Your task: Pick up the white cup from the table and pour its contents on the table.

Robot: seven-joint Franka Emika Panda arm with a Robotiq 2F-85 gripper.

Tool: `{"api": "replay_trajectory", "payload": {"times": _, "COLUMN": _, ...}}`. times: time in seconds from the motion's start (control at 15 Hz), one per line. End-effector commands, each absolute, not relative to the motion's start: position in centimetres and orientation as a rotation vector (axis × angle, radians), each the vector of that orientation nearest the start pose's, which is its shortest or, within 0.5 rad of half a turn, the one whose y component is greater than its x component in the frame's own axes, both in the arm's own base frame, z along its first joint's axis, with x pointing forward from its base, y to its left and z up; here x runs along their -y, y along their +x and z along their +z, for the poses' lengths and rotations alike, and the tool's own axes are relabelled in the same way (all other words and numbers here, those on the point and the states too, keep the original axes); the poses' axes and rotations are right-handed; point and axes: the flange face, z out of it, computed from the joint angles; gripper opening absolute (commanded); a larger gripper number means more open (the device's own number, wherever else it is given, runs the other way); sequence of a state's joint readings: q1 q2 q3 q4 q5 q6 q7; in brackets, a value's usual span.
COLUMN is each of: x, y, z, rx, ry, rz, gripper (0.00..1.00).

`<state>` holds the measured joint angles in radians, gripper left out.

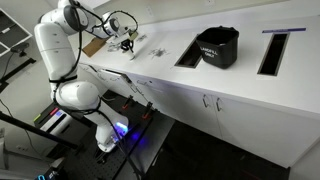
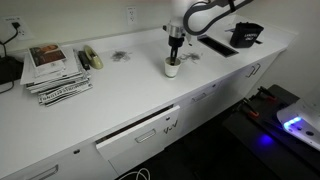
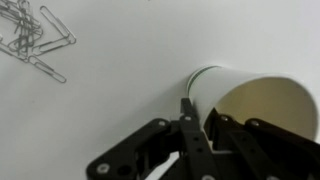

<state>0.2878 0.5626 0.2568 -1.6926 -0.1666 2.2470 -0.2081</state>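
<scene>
White cup [image 3: 255, 100], lower right, has the gripper [image 3: 200, 115] straddling its rim, clamped or not I cannot tell; a thin-wall pinch may slip.

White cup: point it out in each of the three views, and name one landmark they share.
In an exterior view: white cup just above centre, under the gripper.
In an exterior view: upper left, at the gripper tip; the cup itself is too small to make out.
Wrist view: lower right, its open mouth showing.
Shared landmark: the gripper, at the cup's rim.
</scene>
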Motion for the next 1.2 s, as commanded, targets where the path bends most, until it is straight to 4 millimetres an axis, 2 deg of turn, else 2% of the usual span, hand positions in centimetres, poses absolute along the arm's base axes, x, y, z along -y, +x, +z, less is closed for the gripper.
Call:
{"api": "replay_trajectory", "payload": {"times": 0.0, "x": -33.1, "y": 58.9, "z": 28.9, "rx": 1.278, "ry": -2.867, "rz": 0.008, "gripper": 0.48}}
{"api": "replay_trajectory", "payload": {"times": 0.2, "x": -33.1, "y": 58.3, "z": 30.2, "rx": 1.290, "ry": -2.884, "rz": -0.029, "gripper": 0.72}}
{"api": "replay_trajectory", "payload": {"times": 0.47, "x": -33.3, "y": 57.1, "z": 33.7, "rx": 1.324, "ry": -2.902, "rz": -0.130, "gripper": 0.99}}
{"api": "replay_trajectory", "payload": {"times": 0.87, "x": -33.5, "y": 55.3, "z": 39.4, "rx": 1.344, "ry": -2.944, "rz": -0.263, "gripper": 1.00}}
{"api": "replay_trajectory", "payload": {"times": 1.13, "x": -33.5, "y": 54.0, "z": 41.7, "rx": 1.386, "ry": -2.952, "rz": -0.321, "gripper": 1.00}}
